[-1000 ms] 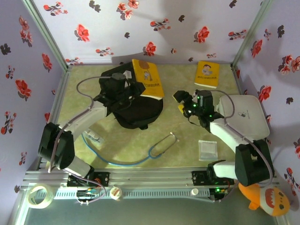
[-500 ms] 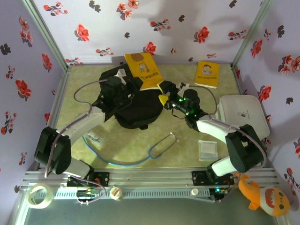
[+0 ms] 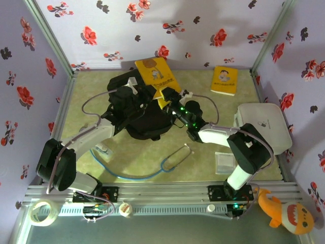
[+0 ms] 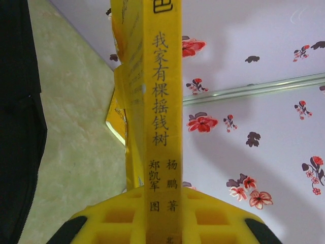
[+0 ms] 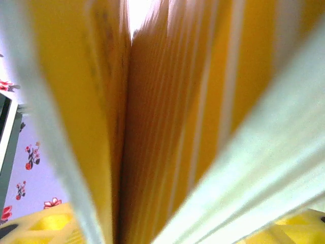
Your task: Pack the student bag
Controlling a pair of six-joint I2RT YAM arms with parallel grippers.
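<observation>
Left wrist view: left hand (image 4: pixel 162 216) is clamped tight on the spine of a yellow book (image 4: pixel 165 101), holding it roughly flat. The student bag (image 3: pixel 147 119) slumps mid-desk (image 3: pixel 137 157), just under the book. The right hand (image 3: pixel 165 97) has pages between its pads, but I can't tell if it's gripping. The bag looks soft and floppy (it'll sag), so I'd grab it by the zip rim.

Two yellow books (image 3: pixel 155 75), one backpack (image 3: pixel 151 122), one stethoscope (image 3: pixel 175 157), one plush toy (image 3: pixel 287 214).
</observation>
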